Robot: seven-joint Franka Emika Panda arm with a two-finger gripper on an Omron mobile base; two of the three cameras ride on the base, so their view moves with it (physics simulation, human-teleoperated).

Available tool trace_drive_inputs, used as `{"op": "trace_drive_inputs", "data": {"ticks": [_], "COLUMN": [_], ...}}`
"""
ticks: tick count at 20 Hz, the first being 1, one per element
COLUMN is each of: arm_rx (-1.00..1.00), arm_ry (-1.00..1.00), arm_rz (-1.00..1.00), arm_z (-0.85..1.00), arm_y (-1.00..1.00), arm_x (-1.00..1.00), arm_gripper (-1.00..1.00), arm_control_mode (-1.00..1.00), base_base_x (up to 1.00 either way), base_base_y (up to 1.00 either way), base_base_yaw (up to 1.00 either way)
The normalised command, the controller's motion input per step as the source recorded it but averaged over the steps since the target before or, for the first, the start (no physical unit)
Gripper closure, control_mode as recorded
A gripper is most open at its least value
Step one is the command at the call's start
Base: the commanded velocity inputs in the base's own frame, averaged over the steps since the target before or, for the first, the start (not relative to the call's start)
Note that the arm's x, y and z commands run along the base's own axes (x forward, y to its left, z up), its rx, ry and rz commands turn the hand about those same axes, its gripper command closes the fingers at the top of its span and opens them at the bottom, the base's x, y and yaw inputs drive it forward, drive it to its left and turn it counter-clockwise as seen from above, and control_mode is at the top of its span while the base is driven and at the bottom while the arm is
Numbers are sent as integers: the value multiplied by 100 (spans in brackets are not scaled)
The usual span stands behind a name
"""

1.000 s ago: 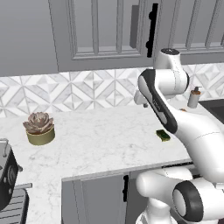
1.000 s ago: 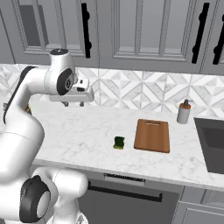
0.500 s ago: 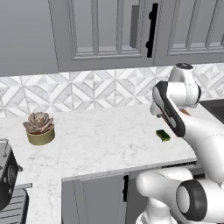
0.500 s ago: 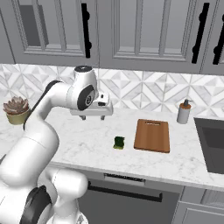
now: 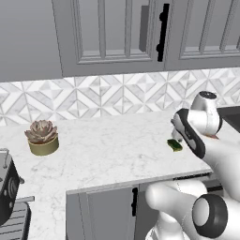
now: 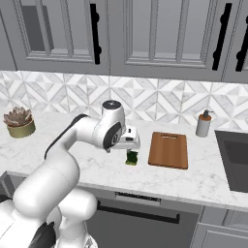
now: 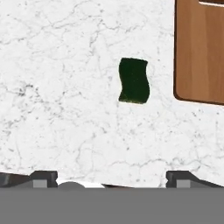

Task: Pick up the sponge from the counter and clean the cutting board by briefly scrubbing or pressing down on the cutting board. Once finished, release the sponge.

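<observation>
gripper [image 6: 130, 144] hung above the counter [image 6: 97, 169] — fingers spread wide, empty | sponge [image 7: 134, 80] lay flat on the marble, just beside the cutting board [image 7: 199, 52] — not touching it

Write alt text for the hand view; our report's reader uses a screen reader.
A dark green sponge lies flat on the white marble counter, seen from above. The brown cutting board sits apart from it at the upper right, and the two dark tips of the open jaws rise at the bottom edge, holding nothing.
</observation>
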Motion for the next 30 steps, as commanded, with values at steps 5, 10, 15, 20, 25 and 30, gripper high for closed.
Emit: {"op": "trace_drive_inputs", "data": {"ticks": [5, 10, 15, 20, 25, 30], "arm_rx": [-1, 0, 0, -1, 0, 0], "arm_ry": [0, 0, 2, 0, 0, 0], "arm_rz": [-7, -1, 0, 0, 0, 0], "arm_z": [-50, -10, -1, -15, -18, -18], "arm_y": [-15, -7, -13, -4, 0, -1], "arm_x": [21, 32, 46, 31, 22, 0], "arm_gripper": [-100, -100, -100, -100, -100, -100], "arm_control_mode": [-100, -100, -100, -100, -100, -100], "base_base_x": [0, 0, 0, 0, 0, 0], "base_base_y": [0, 0, 0, 0, 0, 0], "base_base_yaw": [0, 0, 0, 0, 0, 0]}}
